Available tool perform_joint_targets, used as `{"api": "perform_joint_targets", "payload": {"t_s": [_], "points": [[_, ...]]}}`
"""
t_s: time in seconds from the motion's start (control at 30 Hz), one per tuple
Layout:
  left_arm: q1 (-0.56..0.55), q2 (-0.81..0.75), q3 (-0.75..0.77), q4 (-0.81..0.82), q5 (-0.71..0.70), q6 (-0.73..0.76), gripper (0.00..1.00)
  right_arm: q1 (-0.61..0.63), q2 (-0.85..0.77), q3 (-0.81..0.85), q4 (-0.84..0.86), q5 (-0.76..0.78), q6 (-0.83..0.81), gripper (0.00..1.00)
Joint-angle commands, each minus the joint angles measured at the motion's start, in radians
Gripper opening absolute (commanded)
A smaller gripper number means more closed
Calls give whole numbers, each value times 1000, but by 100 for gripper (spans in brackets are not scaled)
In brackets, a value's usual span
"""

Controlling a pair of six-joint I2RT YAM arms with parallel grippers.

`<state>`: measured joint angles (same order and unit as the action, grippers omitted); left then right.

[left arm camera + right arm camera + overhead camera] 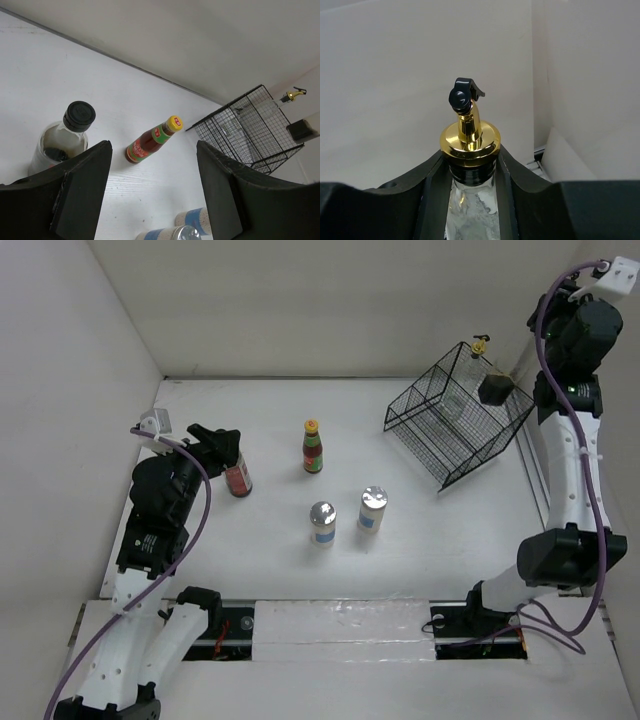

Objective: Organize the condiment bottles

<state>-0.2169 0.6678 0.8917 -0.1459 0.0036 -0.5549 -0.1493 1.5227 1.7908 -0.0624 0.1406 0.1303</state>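
My right gripper (pixel 495 390) (pixel 470 161) is shut on the neck of a clear glass cruet (pixel 471 210), just under its gold spout (pixel 480 344), held high over the black wire basket (pixel 430 400). A red-labelled, yellow-capped sauce bottle (pixel 313 447) (pixel 150 144) stands mid-table. Two silver-topped, blue-labelled shakers (pixel 322 523) (pixel 373 508) stand in front of it. My left gripper (pixel 226 446) (pixel 152 170) is open with nothing between its fingers. A black-capped jar (pixel 238 479) (pixel 64 139) stands just outside its left finger (pixel 82 185).
The wire basket (pixel 280 152) sits tilted at the back right beside the side wall. A pale glass shape (pixel 227 127) shows through its mesh; I cannot tell what it is. White walls close the table at the back and both sides.
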Motion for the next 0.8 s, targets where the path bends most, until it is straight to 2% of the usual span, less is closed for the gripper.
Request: {"api": "perform_joint_targets", "payload": {"t_s": [0.0,0.77], "points": [[-6,-2,-7,52,15,13,64,-6,-18,-8,234,42,-17,20],[-6,26,-7,52,15,23,64,51,59,-205,444,171,-101,20]]}}
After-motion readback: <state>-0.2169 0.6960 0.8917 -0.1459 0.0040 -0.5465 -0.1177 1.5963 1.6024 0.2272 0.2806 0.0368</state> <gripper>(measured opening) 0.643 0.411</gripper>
